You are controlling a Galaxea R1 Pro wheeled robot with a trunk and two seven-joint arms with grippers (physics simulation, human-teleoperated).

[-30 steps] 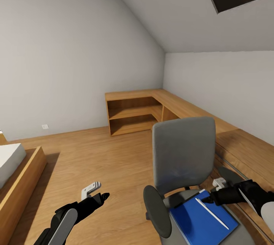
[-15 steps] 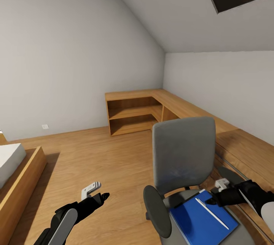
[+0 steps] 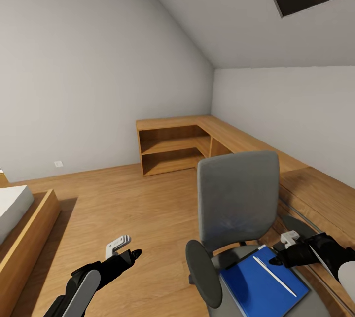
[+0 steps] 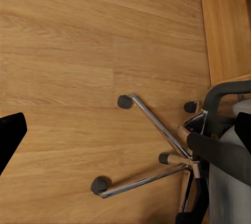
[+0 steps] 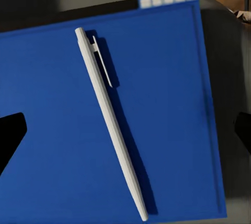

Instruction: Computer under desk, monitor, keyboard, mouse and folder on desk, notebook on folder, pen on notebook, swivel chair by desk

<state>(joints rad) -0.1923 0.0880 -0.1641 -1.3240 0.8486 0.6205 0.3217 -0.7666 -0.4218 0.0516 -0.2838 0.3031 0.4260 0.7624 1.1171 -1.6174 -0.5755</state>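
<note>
At the far left, a bed [image 3: 15, 218] is seen on the wood floor [image 3: 123, 198]. Next comes the left hand [image 3: 129, 254], held low over the floor beside the swivel chair [image 3: 239, 198]; whether its fingers are open or closed cannot be told, and nothing is seen in it. In the left wrist view the chair's shiny star base [image 4: 157, 156] and its small wheels are seen on the floor. On the chair's seat the blue folder [image 3: 261, 282] is lying flat, and a thin white pen [image 3: 274, 275] is resting loose on top of it. Behind the chair a low wood cabinet [image 3: 172, 144] is set along the wall. At the right, the right hand [image 3: 277, 260] is held just above the folder's far corner, and in the right wrist view its dark fingers [image 5: 10, 135] are seen spread wide apart and empty, over the folder and pen. A few things could go wrong from here. If the folder is lifted and tipped, the pen could be rolled off and lost on the floor. If the chair is pushed by the arm, it could be rolled away on its wheels. The flat folder could also be missed by the fingers.
</note>
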